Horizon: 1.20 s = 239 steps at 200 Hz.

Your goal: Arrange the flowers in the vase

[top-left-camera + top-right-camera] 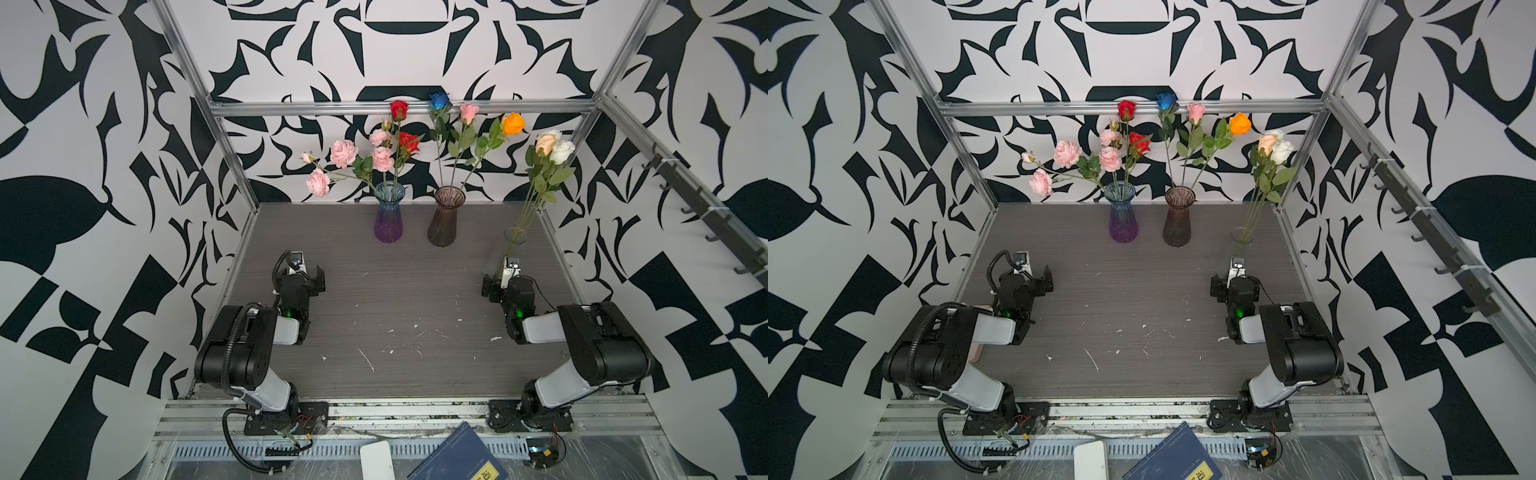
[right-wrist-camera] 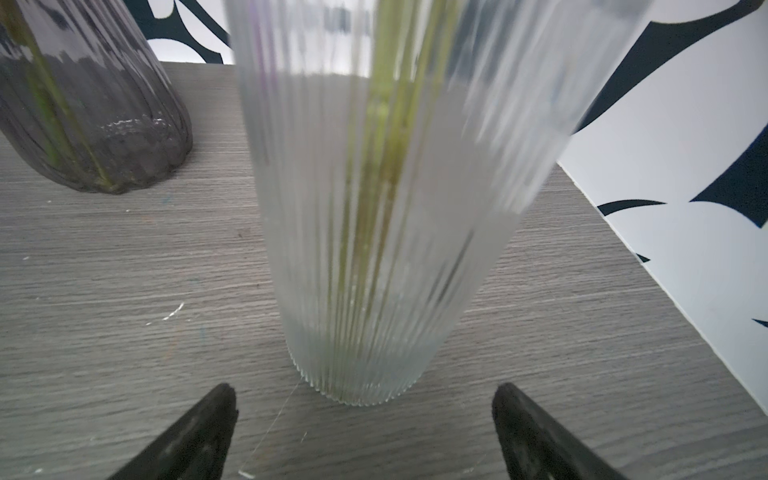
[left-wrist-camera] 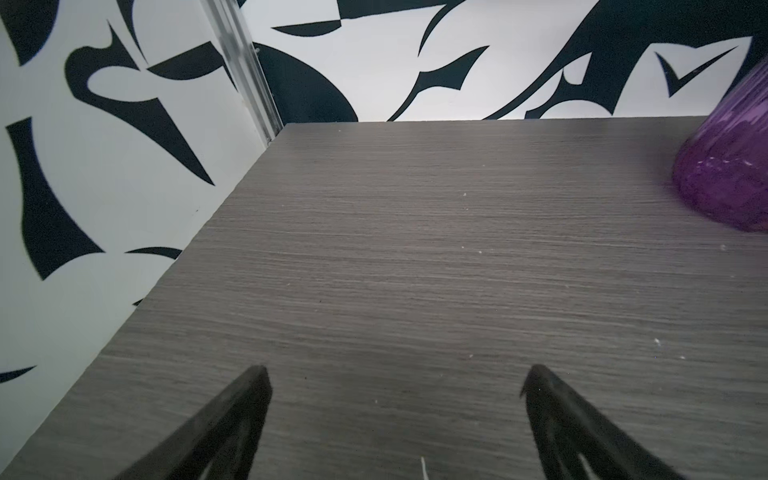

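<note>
Well, the flowers [image 1: 469, 112] all stand in vases on the table [image 1: 395, 299]. Pink and red ones are in the purple vase [image 1: 389, 220], blue, pink and orange in the brown vase [image 1: 444, 224], cream and white in the clear vase [image 2: 374, 249]. The left hand [image 3: 395, 374] and right hand [image 2: 365, 390] are spread wide, holding nothing. The right hand is just beside the clear vase.

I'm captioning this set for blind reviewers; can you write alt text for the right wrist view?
A clear ribbed glass vase holding green stems stands on the grey wood-grain table, just beyond the right tool, whose two black fingertips are spread wide and grip nothing. A dark smoky vase with stems stands farther back, before a black-and-white patterned wall.
</note>
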{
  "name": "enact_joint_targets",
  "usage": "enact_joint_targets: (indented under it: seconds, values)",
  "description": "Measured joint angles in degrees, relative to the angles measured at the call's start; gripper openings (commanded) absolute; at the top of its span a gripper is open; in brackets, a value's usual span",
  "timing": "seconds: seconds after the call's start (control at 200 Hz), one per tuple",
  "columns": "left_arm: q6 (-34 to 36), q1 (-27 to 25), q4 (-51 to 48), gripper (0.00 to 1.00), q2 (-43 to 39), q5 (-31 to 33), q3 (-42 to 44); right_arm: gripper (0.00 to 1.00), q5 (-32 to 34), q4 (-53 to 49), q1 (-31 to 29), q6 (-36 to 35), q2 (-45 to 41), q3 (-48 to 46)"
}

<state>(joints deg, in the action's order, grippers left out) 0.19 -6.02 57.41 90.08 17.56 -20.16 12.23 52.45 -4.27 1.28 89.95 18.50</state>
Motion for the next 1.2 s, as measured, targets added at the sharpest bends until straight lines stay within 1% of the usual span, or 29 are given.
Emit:
enact_joint_targets:
  seconds: [0.205,0.235,0.4,0.5,0.58,0.66,0.875,1.195]
  values:
    - [-0.4,0.2,-2.0,1.00,0.0,-1.2,-0.2,1.00,0.0,-0.4,0.0,0.0,0.0,0.1]
    - [-0.4,0.3,-2.2,0.99,0.0,-1.6,-0.2,1.00,-1.0,-0.4,0.0,-0.3,0.0,0.1]
    - [1.4,0.3,-2.5,1.00,0.0,-8.1,-0.1,1.00,-6.3,2.7,-0.1,-1.9,0.0,-1.7]
    - [1.1,1.8,-4.7,0.99,0.0,-12.2,-0.7,1.00,-5.4,0.5,-0.3,-1.6,0.0,-0.7]
    - [0.9,3.3,-5.5,1.00,0.0,-14.0,-1.1,1.00,-4.3,0.3,-0.3,-1.4,0.0,0.1]
    - [0.7,4.0,-5.8,1.00,0.0,-14.8,-1.1,1.00,-3.5,0.1,-0.3,-1.2,0.0,0.5]
    - [0.7,3.8,-5.9,1.00,0.0,-16.1,-1.1,1.00,-2.8,-0.3,-0.3,-1.2,0.0,0.5]
    - [0.9,2.7,-5.9,0.99,0.0,-15.6,-1.1,1.00,-2.7,-0.4,-0.3,-1.0,0.0,0.5]
